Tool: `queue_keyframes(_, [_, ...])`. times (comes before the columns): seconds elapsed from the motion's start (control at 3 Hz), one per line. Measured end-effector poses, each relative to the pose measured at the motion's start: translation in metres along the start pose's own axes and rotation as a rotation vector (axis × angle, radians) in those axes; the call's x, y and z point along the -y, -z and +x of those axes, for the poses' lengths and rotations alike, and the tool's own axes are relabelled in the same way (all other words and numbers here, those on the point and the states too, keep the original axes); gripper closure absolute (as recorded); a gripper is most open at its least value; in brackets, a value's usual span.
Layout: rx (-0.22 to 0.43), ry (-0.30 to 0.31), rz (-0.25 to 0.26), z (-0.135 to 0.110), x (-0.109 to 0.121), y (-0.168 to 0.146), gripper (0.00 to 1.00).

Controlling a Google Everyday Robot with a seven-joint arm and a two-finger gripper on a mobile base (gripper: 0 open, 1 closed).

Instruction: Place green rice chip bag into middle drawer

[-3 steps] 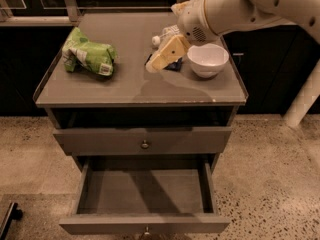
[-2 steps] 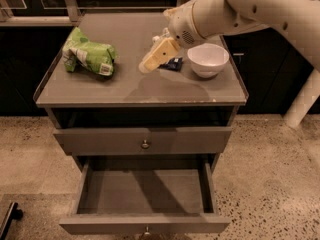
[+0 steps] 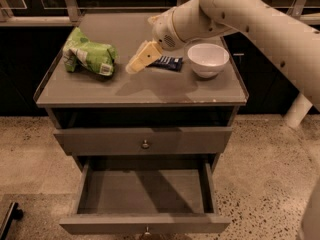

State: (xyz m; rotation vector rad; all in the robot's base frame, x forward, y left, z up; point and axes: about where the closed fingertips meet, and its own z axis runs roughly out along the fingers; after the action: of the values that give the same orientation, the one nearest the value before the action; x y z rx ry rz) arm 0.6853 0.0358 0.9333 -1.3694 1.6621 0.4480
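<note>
1. Nearest me, the middle drawer (image 3: 145, 223) stands pulled open. One upper drawer (image 3: 145, 140) above it is shut. Two drawers show in all.
2. On the cabinet top (image 3: 150, 89), at the left, lies one green bag (image 3: 90, 56), crumpled, on its side. I judge it light, soft and slippery foil holding breakable chips, best pinched gently across its bunched middle.
3. My gripper (image 3: 134, 66) hovers just right of the bag, apart from it, carrying nothing. It is open.
4. Beyond it sit one dark bar (image 3: 169, 62) and one white bowl (image 3: 208, 59).
</note>
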Motion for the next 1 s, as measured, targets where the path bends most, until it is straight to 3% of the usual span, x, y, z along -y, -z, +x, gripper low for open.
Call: queue_keyframes(1.0, [0.061,0.013,-0.158,-0.018,-0.013,-0.08,0.0])
